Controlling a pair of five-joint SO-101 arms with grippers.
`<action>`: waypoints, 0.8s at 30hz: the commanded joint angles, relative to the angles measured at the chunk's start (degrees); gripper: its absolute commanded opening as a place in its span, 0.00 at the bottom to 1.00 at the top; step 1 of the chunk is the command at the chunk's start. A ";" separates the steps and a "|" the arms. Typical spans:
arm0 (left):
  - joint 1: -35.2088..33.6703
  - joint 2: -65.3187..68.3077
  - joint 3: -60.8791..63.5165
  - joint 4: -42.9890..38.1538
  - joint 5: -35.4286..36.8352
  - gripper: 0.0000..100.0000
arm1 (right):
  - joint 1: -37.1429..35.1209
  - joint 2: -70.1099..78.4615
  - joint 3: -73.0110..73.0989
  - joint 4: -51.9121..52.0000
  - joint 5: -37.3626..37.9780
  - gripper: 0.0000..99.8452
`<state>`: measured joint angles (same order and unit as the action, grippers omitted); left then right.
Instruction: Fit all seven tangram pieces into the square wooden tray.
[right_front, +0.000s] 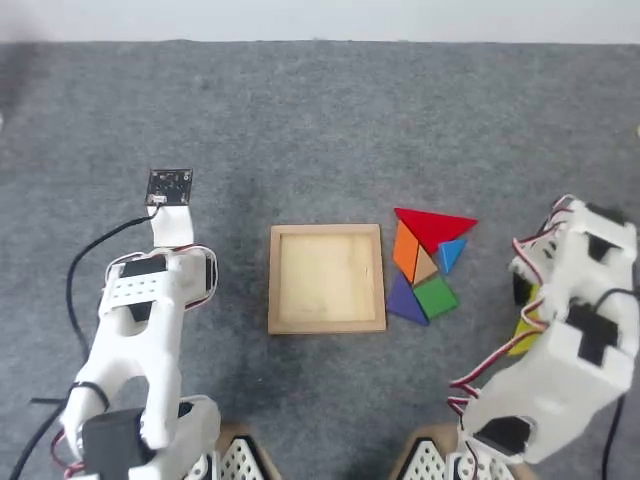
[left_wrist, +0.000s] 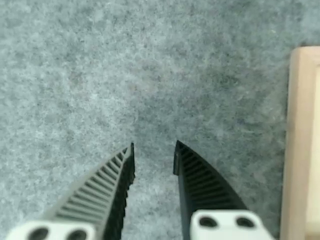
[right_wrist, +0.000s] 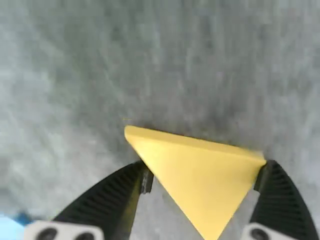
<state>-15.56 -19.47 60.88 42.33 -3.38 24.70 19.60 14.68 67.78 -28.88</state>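
stock at this moment, tangram job.

- square wooden tray (right_front: 276, 280): on grey felt (right_front: 300, 120), nothing laid in it.
- red triangle (right_front: 432, 226), orange parallelogram (right_front: 405, 250), blue triangle (right_front: 451, 254), tan triangle (right_front: 425, 267), purple triangle (right_front: 403, 299), green square (right_front: 436, 295): clustered just beside the tray.
- yellow triangle (right_wrist: 200, 165): apart from the cluster, pinched by two edges in the right gripper (right_wrist: 203, 176); whether it is lifted off the felt cannot be told.
- left gripper (left_wrist: 154, 150): fingers parted, nothing held, over felt near the tray.

step judged: the first piece is being taken. next, it must be carried over the cluster and squared into a tray corner.
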 joint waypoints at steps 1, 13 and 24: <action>0.26 -0.35 -0.31 -1.23 -0.53 0.12 | 3.03 5.05 -13.54 -0.57 1.14 0.33; 0.26 -0.35 -0.13 -1.23 -0.53 0.12 | 4.26 12.00 -28.22 4.97 28.92 0.33; 0.26 -0.35 -0.22 -1.23 -0.53 0.12 | 4.18 14.99 -28.92 14.37 40.88 0.33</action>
<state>-15.56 -19.47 60.88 42.33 -3.38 28.31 35.52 -12.66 77.10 10.33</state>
